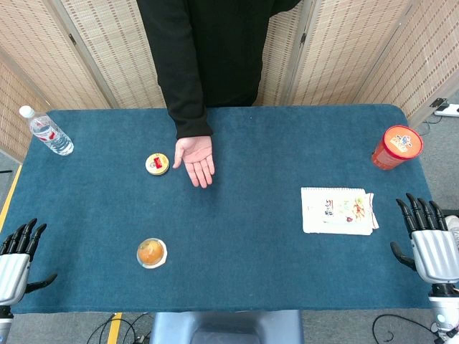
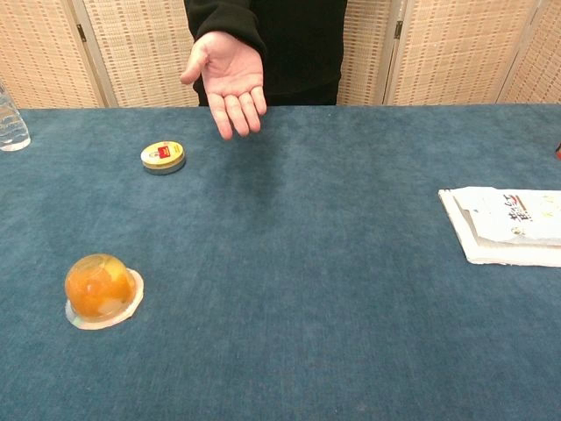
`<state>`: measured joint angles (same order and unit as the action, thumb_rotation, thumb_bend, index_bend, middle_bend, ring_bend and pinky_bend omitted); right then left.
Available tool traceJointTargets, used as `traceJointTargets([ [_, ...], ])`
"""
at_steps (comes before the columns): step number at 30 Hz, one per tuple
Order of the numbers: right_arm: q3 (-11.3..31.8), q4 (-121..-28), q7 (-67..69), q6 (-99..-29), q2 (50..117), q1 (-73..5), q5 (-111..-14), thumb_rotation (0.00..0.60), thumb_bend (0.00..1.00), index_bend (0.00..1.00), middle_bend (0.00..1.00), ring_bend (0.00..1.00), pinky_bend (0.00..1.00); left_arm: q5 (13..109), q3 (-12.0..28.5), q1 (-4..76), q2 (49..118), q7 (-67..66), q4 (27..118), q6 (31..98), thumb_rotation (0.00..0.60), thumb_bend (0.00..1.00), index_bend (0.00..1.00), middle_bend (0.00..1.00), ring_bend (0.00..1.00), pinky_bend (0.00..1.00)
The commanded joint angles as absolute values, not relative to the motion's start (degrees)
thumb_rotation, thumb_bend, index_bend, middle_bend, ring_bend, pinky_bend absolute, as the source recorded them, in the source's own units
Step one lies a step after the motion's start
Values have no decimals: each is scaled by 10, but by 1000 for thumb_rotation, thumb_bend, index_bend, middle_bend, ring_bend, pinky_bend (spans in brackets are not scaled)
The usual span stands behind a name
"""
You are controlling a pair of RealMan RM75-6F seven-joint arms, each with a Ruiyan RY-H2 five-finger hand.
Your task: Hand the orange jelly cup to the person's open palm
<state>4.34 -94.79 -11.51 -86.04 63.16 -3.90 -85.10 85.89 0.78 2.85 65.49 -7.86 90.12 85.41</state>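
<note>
The orange jelly cup (image 1: 151, 252) (image 2: 102, 289) sits dome-up on the blue table, near the front left. The person's open palm (image 1: 196, 159) (image 2: 226, 79) is held face up above the middle back of the table. My left hand (image 1: 17, 256) hovers at the table's front left edge, fingers apart and holding nothing, well left of the cup. My right hand (image 1: 430, 240) is at the front right edge, fingers spread and empty. Neither hand shows in the chest view.
A small round yellow tin (image 1: 157, 163) (image 2: 163, 157) lies just left of the palm. A water bottle (image 1: 46, 131) stands at the back left, a red cup (image 1: 396, 147) at the back right. A white snack packet (image 1: 338, 211) (image 2: 511, 224) lies on the right.
</note>
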Motion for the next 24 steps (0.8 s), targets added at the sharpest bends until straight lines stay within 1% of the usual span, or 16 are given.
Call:
traceJointTargets([
  [1, 48, -947, -117, -851, 633, -43, -841, 600, 228, 0, 0, 0, 0, 856, 9, 29, 654, -77, 902, 853, 600, 158, 0, 0, 0, 158],
  [6, 47, -949, -118, -837, 630, -48, -832, 600, 228, 0, 0, 0, 0, 863, 8, 34, 656, -83, 905, 848, 600, 159, 0, 0, 0, 158],
  [8, 45, -953, -113, -843, 628, -44, -835, 600, 228, 0, 0, 0, 0, 889, 3, 38, 658, -78, 905, 856, 600, 159, 1, 0, 0, 160],
  [12, 47, -956, -98, -849, 624, -42, -835, 600, 228, 0, 0, 0, 0, 943, -17, 49, 655, -66, 914, 855, 600, 159, 79, 0, 7, 241],
  [15, 44, -957, -89, -841, 618, -44, -839, 600, 227, 0, 0, 0, 0, 963, -29, 67, 643, -68, 945, 825, 600, 159, 116, 18, 50, 267],
  [19, 39, -961, -59, -848, 606, -39, -852, 600, 228, 0, 0, 0, 0, 936, -25, 97, 637, -91, 1005, 758, 600, 159, 154, 79, 137, 336],
  [21, 35, -960, -39, -853, 597, -36, -864, 600, 228, 0, 0, 0, 0, 919, -21, 116, 641, -102, 1032, 721, 600, 158, 175, 95, 150, 355],
  [24, 26, -958, -12, -874, 586, -28, -892, 600, 228, 0, 0, 0, 0, 895, -6, 137, 655, -141, 1053, 694, 600, 158, 182, 97, 151, 356],
])
